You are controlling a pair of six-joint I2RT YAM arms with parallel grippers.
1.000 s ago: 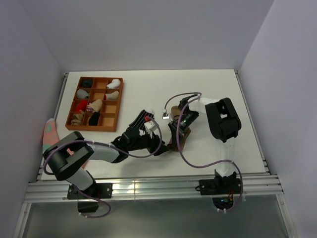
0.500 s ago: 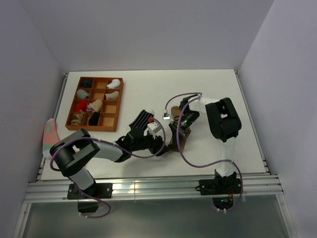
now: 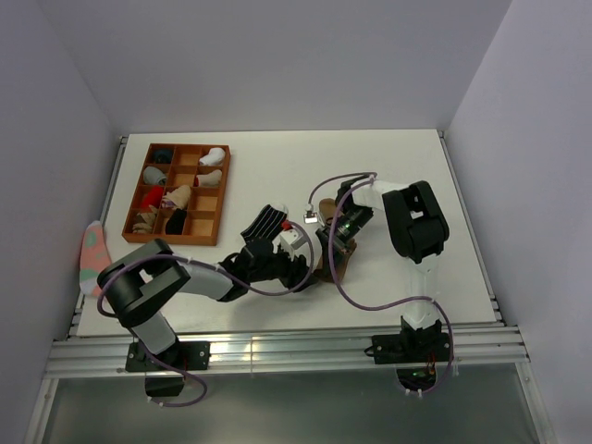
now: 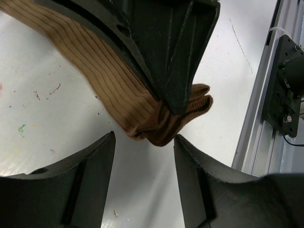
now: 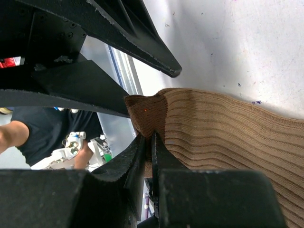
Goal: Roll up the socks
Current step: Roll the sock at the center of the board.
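Observation:
The tan-brown sock [image 4: 114,85] lies ribbed on the white table, with its darker end [image 4: 183,118] lifted. My right gripper [image 5: 148,138] is shut on that dark end, and its black fingers [image 4: 166,52] show from above in the left wrist view. My left gripper [image 4: 144,138] is open, its jaws on either side just below the sock's end and apart from it. In the top view the two grippers meet at mid table, left [image 3: 310,271] and right [image 3: 331,252], over the tan sock [image 3: 338,266]. The black striped sock [image 3: 266,220] lies flat beside the left wrist.
A brown compartment tray [image 3: 220,199] with several sock bundles stands at the back left. A pink sock with teal patches [image 3: 92,252] lies at the table's left edge. The metal rail [image 4: 280,71] of the table's near edge is close by.
My left gripper has moved a little lower. The right gripper has stayed shut on the sock, nearly in place.

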